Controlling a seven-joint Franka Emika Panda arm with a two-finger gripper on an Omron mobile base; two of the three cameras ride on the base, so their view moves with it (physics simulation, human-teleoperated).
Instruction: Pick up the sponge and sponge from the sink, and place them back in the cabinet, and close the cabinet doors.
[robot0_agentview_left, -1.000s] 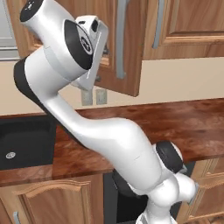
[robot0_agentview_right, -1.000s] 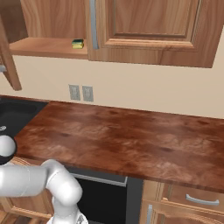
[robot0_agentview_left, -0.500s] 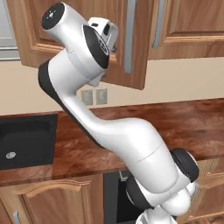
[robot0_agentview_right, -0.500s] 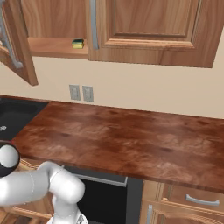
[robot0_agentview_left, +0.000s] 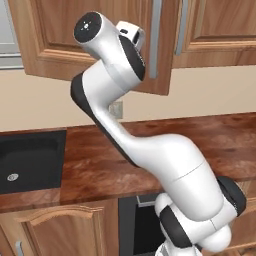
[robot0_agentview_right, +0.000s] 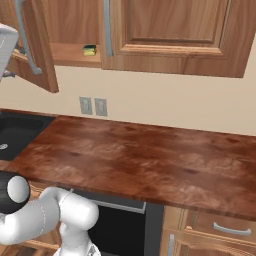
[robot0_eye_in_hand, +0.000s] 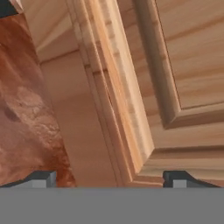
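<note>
My gripper (robot0_eye_in_hand: 109, 178) stands spread wide: in the hand view its two dark fingertips (robot0_eye_in_hand: 41, 178) sit far apart at the bottom with nothing pinched between them. Straight ahead of them is the edge and raised panel of a cabinet door (robot0_eye_in_hand: 131, 87), very close, though I cannot tell whether a finger touches it. Past that edge runs a slice of the reddish-brown counter (robot0_eye_in_hand: 22, 109), all rolled sideways by my wrist.

From the left base view my own arm (robot0_agentview_left: 145, 150) covers the hand, which is raised against the half-open door (robot0_agentview_left: 100, 45); the door's silver handle (robot0_agentview_left: 156, 37) shows just beside my wrist. Down to the left lies the black sink (robot0_agentview_left: 30, 160) with one round drain; its left part is cut off by the frame.

The right base view gives what the others lack: the open cabinet (robot0_agentview_right: 70, 52) with one sponge (robot0_agentview_right: 89, 50) on its shelf, behind the door and well apart from my hand, while the neighbouring door (robot0_agentview_right: 175, 30) is closed.
</note>
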